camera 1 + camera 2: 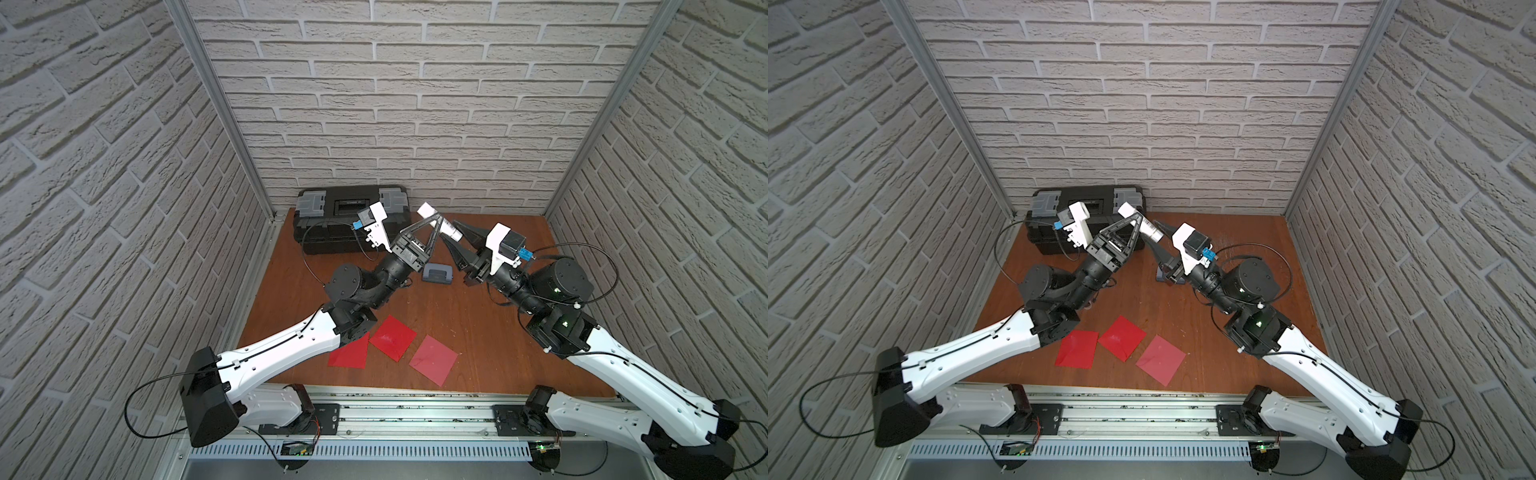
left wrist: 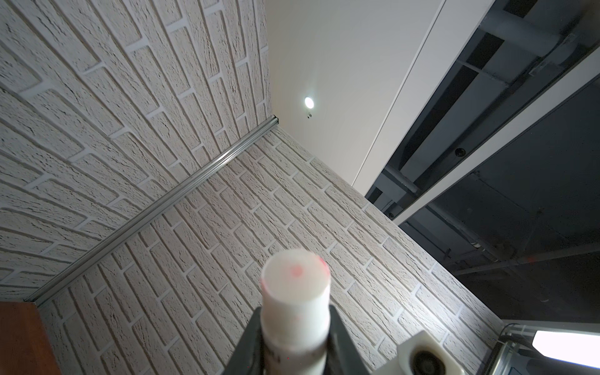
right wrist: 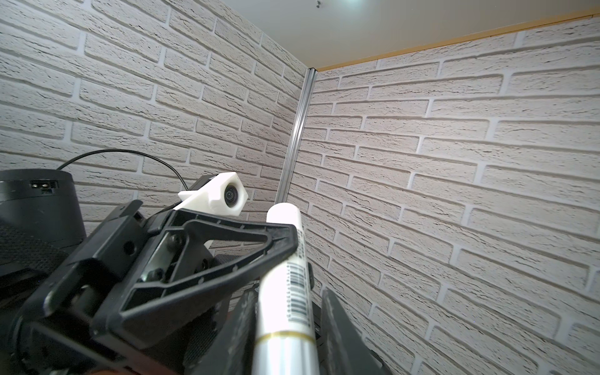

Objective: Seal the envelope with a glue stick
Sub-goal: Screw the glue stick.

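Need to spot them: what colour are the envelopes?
Red; the envelopes show best in a top view.

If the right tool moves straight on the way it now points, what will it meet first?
The glue stick: its capped end lies between the fingers of the right tool. The left tool grips the stick beyond, though depth is unclear.

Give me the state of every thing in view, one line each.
Glue stick: in the air, cap on, clamped mid-body.
Left gripper: jaws shut on the glue stick.
Right gripper: jaws flanking the capped end; grip unclear.
Red envelopes: three, flat on the table, untouched.
Toolbox: closed.
Hole punch: resting on the table.
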You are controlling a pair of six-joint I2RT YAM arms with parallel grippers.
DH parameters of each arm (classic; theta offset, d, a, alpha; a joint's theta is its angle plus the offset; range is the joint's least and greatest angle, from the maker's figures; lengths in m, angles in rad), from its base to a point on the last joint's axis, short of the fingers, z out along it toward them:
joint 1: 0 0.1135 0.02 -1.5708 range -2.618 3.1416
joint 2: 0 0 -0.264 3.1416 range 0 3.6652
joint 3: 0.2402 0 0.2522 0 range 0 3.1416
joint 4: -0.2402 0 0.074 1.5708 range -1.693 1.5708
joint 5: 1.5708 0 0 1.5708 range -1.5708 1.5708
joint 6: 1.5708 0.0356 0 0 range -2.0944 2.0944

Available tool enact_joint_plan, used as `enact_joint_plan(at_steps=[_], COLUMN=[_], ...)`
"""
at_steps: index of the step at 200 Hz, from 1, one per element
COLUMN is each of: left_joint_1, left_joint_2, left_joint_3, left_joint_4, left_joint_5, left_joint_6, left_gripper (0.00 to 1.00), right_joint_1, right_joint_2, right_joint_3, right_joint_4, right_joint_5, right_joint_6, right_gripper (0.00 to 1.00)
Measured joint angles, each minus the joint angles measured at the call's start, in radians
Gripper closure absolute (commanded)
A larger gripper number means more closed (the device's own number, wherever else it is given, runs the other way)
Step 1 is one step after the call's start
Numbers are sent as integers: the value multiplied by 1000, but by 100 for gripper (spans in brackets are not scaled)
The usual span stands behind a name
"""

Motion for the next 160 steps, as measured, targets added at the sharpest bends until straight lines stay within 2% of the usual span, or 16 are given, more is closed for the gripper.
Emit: enact_joint_plan(at_steps=[38,89,129,142,150,160], left_joint_1=[0,0,0,0,0,0], left_joint_2=[0,0,0,0,0,-2], left_joint_3=[0,0,0,0,0,0], left_joint_4=[0,0,2,2,1,-3], left_joint_5=[0,0,0,0,0,0], left_joint_6=[0,0,0,0,0,1], left_gripper=[100,100,100,84,69,58], right_joint_1=[0,0,0,0,0,0], right_joint_2=[8,14,14,14,14,13], right_joint_3=[6,7,7,7,7,7], right_joint_4=[-2,-4,-4,-4,-4,-5], right_joint_5=[-6,-9,-8,-8,-5,-4], right_joint_6=[0,0,2,3,4,6], right_gripper=[62,70,84,87,89,90])
